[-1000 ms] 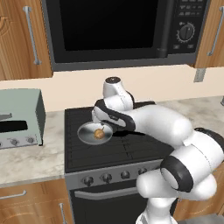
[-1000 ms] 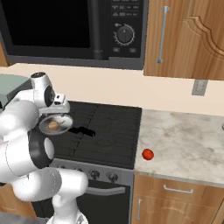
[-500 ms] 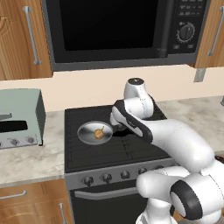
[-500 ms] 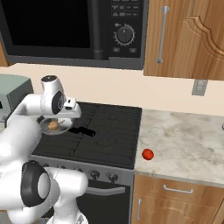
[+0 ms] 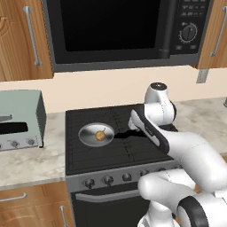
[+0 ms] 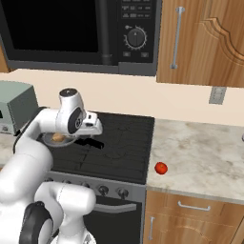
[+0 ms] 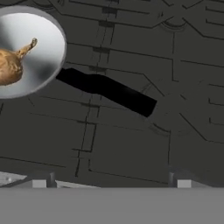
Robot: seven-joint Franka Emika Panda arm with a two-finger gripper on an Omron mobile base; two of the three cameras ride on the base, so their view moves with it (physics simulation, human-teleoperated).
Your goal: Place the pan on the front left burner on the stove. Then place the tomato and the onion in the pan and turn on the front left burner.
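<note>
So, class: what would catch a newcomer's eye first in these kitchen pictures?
The white robot arm bends over the black gas stove. On the front left burner sits a small silver-grey pan holding a tan-brown onion. A glossy red tomato lies alone on the marble counter right of the stove.

Cream wall (image 5: 111, 86) behind, marbled beige counter (image 6: 200, 152) along both sides. Black microwave (image 5: 119, 31) with a round dial overhead, flanked by wooden cabinets (image 6: 205, 43) with steel bar handles. Pale green toaster oven (image 5: 20, 119) at left. Grey wall outlet (image 6: 218, 95) at right. Wooden drawers (image 6: 190, 214) below.
</note>
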